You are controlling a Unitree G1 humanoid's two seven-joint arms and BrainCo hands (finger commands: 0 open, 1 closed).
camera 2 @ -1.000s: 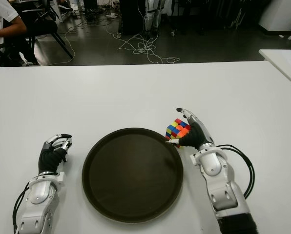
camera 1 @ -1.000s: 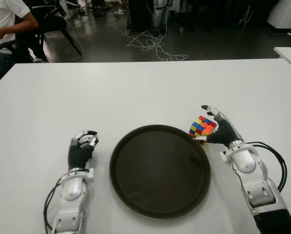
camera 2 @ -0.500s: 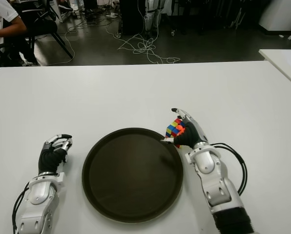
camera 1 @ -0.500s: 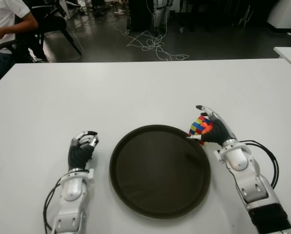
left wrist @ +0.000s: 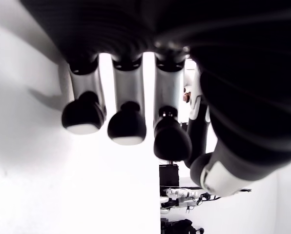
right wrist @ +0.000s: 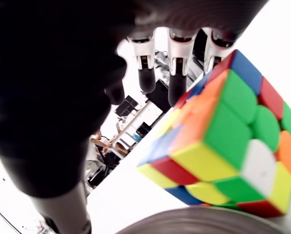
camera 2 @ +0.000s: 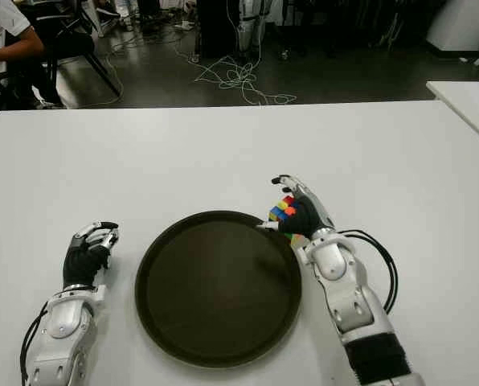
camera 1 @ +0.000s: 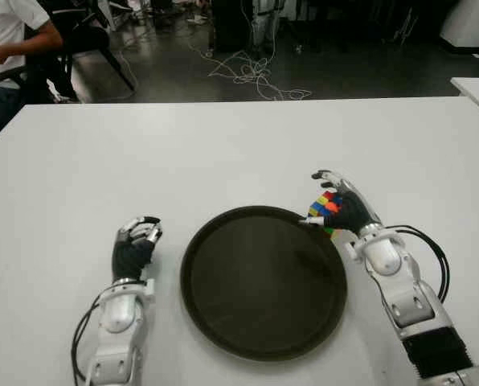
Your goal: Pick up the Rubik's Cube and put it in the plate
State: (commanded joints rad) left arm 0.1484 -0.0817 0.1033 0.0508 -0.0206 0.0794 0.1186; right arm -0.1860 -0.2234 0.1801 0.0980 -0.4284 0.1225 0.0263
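Observation:
The dark round plate (camera 1: 264, 281) lies on the white table (camera 1: 223, 145) in front of me. The multicoloured Rubik's Cube (camera 1: 321, 207) is on the table by my open right hand (camera 1: 345, 214), at the plate's far right rim. My right wrist view shows the cube (right wrist: 223, 141) close up, the fingers (right wrist: 177, 73) still open beyond it and the plate's rim just under it. I cannot tell whether the cube touches the rim. My left hand (camera 1: 135, 241) shows to the left of the plate, its fingers (left wrist: 128, 124) curled on nothing.
A seated person (camera 1: 6, 32) and a chair are beyond the table's far left corner. Cables (camera 1: 251, 72) lie on the floor behind the table. Another white table's corner (camera 1: 476, 87) shows at the far right.
My right hand has moved leftwards around the cube, which has stayed nearly in place by the plate's far right rim. The left hand has stayed still.

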